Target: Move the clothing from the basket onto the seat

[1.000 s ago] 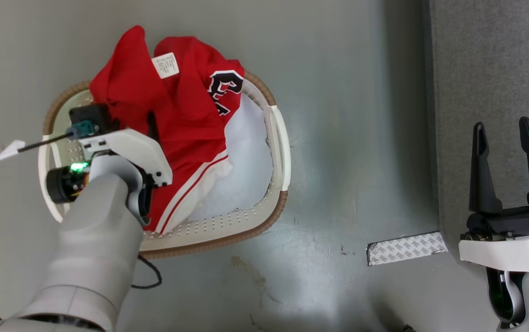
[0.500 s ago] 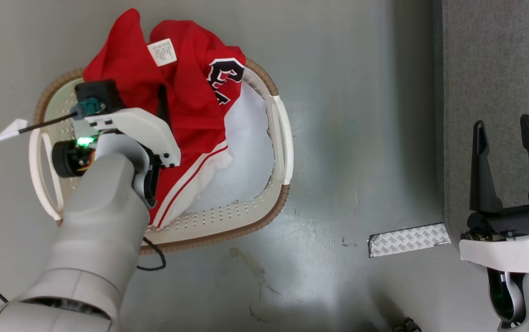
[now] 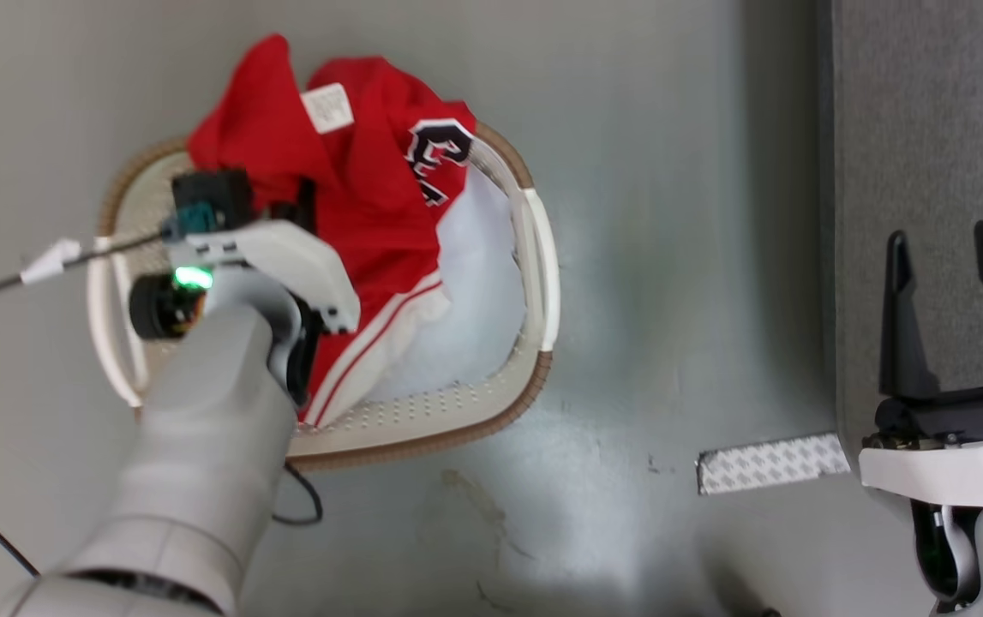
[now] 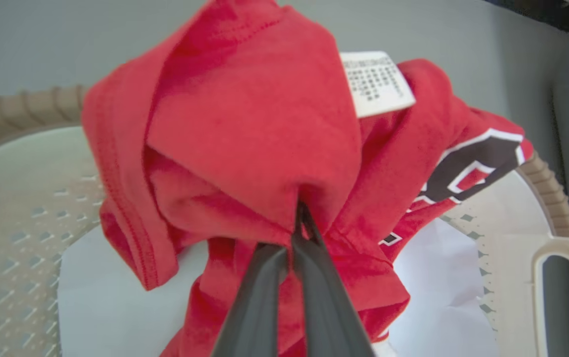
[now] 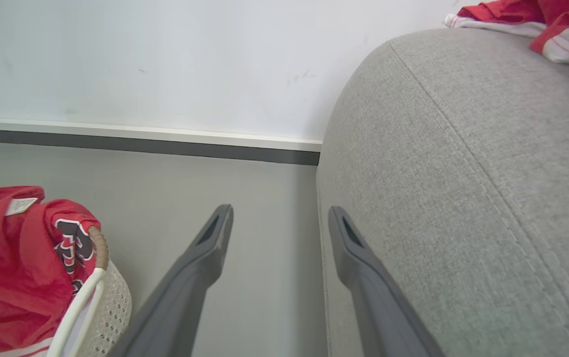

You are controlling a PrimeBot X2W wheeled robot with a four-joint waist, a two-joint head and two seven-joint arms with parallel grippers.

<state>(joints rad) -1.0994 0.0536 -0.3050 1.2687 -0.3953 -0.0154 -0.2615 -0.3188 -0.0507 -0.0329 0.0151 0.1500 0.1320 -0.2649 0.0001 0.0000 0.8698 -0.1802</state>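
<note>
Beside the sofa, head view: a white perforated plastic laundry basket with a brown rim stood on the grey floor, well apart from the large light grey woven-fabric sofa at the right edge.
Clothing, head view: a red sports garment with white stripes, a small white label and a black-and-white letter patch was bunched over the basket's far rim, its striped hem trailing to the near wall; a pale liner sheet lay under it.
Left gripper, head view: the left gripper reached into the garment above the basket's left side, fingertips hidden.
Right gripper, head view: the right gripper hovered before the sofa's front edge, fingers apart, holding nothing.
Floor, head view: a patterned tape strip lay by the sofa's base.
Left wrist view: both dark fingers were pressed together on a fold of the red garment, which stood bunched above the liner sheet.
Right wrist view: the spread fingers pointed along the sofa's rounded edge; a second red garment with white stripes lay on the sofa's top at the upper right corner; the basket with the first garment sat at the lower left.
</note>
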